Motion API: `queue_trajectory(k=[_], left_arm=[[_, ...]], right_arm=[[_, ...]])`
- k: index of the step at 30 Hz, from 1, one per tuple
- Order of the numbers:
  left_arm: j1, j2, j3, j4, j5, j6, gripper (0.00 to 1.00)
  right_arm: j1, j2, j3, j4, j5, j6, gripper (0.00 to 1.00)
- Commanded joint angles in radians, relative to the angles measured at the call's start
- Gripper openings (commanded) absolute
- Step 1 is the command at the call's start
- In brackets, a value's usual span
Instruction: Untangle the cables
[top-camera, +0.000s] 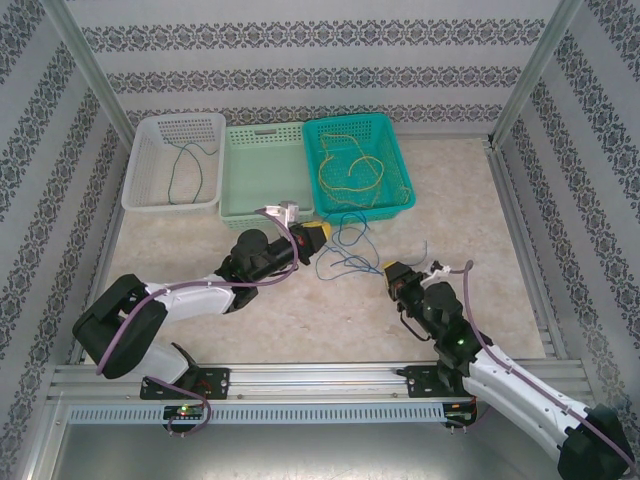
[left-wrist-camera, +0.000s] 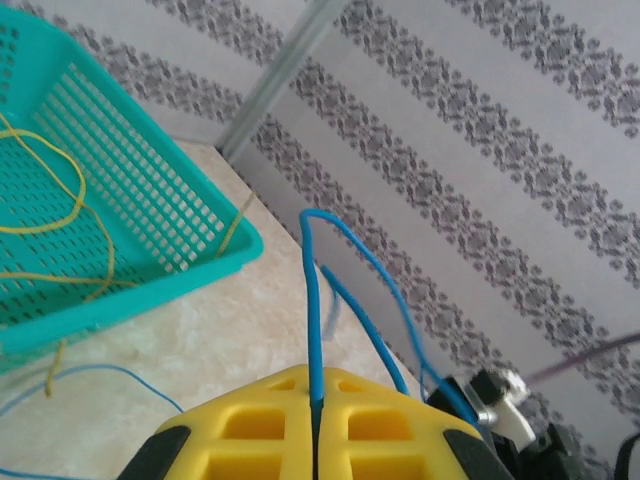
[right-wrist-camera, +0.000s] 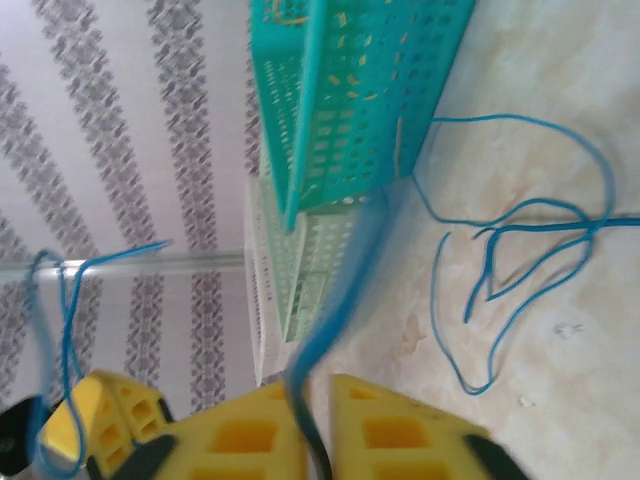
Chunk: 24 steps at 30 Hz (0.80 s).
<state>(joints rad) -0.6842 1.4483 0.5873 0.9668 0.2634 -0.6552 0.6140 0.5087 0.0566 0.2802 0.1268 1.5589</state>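
The blue cable (top-camera: 348, 245) lies in loose loops on the table between my two grippers. My left gripper (top-camera: 318, 236) is shut on one strand of it; in the left wrist view the blue cable (left-wrist-camera: 311, 300) rises straight out of the closed yellow fingertips (left-wrist-camera: 345, 395). My right gripper (top-camera: 388, 268) has its jaws a little apart, and a blurred blue strand (right-wrist-camera: 340, 300) runs through the gap against the left finger. More blue loops (right-wrist-camera: 520, 260) lie beyond on the table. The yellow cable (top-camera: 350, 170) sits in the teal basket (top-camera: 400, 205). The green cable (top-camera: 185, 170) lies in the white basket (top-camera: 140, 170).
A light green basket (top-camera: 262, 135) stands between the white and teal ones along the back. The teal basket's corner (left-wrist-camera: 150, 280) is close to the left gripper. Patterned walls and metal posts enclose the table on three sides.
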Motion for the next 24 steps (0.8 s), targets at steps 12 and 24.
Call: queue_trajectory(k=[12, 24], left_arm=[[0.02, -0.263, 0.077, -0.295, -0.154, 0.262, 0.0], [0.019, -0.251, 0.087, -0.293, 0.065, 0.366, 0.0]], right_arm=[[-0.037, -0.175, 0.244, -0.464, 0.026, -0.425, 0.64], [-0.053, 0.054, 0.509, -0.361, -0.15, -0.647, 0.54]])
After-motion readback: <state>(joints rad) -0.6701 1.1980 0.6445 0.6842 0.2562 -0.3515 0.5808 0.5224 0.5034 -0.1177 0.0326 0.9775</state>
